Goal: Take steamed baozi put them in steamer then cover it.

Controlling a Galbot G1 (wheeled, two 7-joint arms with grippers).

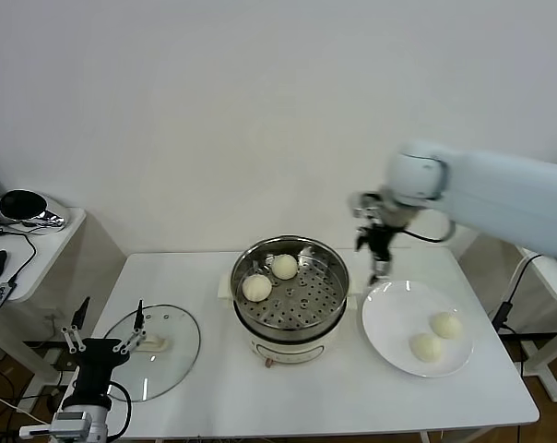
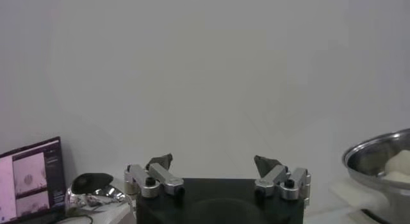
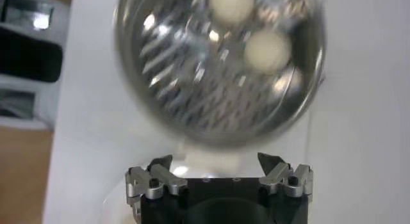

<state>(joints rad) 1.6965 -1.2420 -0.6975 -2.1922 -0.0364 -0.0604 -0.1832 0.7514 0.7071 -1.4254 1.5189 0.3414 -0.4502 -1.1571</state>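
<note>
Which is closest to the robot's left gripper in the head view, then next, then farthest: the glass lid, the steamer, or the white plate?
From the left gripper, at the table's left front:
1. Glass lid, flat on the table right beside it.
2. Steamer, in the middle of the table.
3. White plate, far over on the right side.

The left hand hangs open and empty, the steamer off to one side.

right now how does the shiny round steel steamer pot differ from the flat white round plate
The shiny round steel steamer pot is deep, with a perforated tray, and stands on a cream base at the table's middle. The flat white round plate is shallow and plain, lying toward the robot's right. Both hold two cream-white round buns: and in the pot, and on the plate.
</note>
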